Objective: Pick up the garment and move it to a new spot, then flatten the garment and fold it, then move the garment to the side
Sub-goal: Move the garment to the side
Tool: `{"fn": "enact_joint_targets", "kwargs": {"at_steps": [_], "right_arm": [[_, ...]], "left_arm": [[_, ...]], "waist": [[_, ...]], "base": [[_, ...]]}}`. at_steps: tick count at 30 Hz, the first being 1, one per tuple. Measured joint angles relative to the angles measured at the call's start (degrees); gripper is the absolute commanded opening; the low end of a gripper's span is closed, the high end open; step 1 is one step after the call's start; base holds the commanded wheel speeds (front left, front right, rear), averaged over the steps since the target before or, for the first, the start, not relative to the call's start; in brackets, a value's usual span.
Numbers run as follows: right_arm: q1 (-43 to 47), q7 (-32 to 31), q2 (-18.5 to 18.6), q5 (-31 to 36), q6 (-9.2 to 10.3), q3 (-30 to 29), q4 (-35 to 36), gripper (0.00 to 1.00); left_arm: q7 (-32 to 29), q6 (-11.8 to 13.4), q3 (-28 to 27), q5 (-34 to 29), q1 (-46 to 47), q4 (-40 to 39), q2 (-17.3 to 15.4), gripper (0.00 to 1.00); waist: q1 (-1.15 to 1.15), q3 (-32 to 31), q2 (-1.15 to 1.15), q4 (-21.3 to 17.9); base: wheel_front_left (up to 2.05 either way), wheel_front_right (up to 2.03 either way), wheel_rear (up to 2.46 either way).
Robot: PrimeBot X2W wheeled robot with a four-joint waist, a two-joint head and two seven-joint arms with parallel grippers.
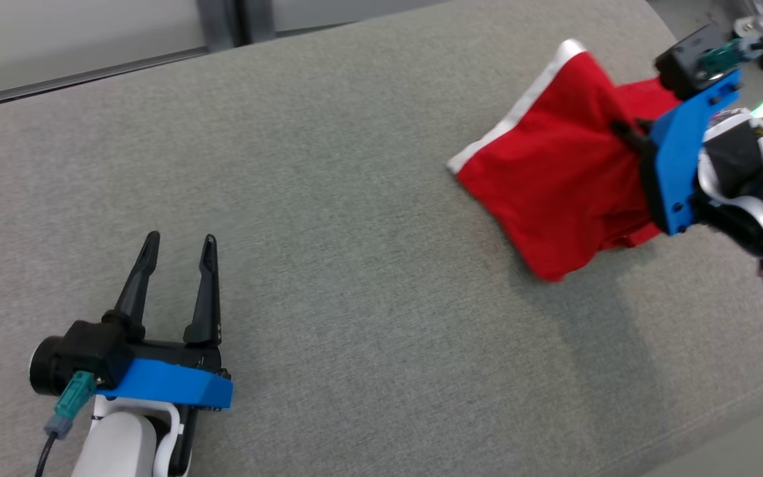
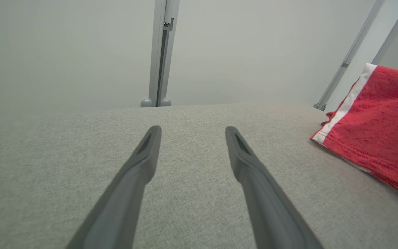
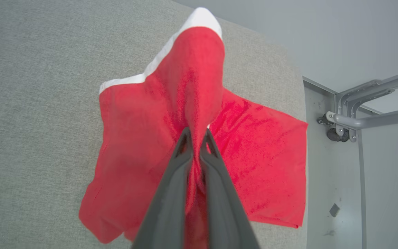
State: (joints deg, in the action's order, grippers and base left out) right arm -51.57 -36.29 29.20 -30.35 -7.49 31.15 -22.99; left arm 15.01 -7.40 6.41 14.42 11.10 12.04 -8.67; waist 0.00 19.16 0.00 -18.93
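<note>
- The red garment [image 1: 554,179] is near the far right corner of the grey tabletop [image 1: 355,199].
- It has a white band [image 1: 534,99] along one edge, on the side that faces the far edge of the tabletop.
- The right gripper [image 3: 195,135] is shut on the garment. Its two dark fingers are squeezed together with a fold of red cloth between them.
- The cloth rises in a ridge from the fingers up to the white band, like a small tent.
- The rest of the garment spreads out under the gripper, to both sides of the ridge.
- In the left wrist view, the low edge of the garment lies on the tabletop.
- In the right wrist view, one red corner reaches the right edge of the tabletop.
- Past that edge there is a grey metal frame [image 3: 365,119] with a small wheel.
- The left gripper [image 1: 181,238] is near the front left corner of the tabletop, well apart from the garment.
- Its fingers are spread wide and there is nothing between them.
- The fingers point to the far edge and sit low over the grey cloth. I cannot tell if they touch it.
- A grey post [image 2: 161,52] stands behind the far edge.
</note>
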Motion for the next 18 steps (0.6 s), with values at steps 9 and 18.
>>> {"fn": "enact_joint_targets", "kwargs": {"at_steps": [9,18], "right_arm": [[-1.12,9.47,6.14,0.33,0.0,-4.79,-4.36,0.0],[-0.69,18.84,8.46,5.16,-0.01,-12.01,-15.01,0.0]], "left_arm": [[-0.01,-0.01,2.24,-0.34,2.89,0.1,-5.04,1.0],[-1.31,-0.22,3.61,-0.9,5.7,-3.96,-8.35,1.0]], "waist": [[0.0,5.88,0.0,-2.38],[-0.01,11.8,0.0,-0.85]], "base": [[0.0,0.0,0.0],[0.0,0.0,0.0]]}}
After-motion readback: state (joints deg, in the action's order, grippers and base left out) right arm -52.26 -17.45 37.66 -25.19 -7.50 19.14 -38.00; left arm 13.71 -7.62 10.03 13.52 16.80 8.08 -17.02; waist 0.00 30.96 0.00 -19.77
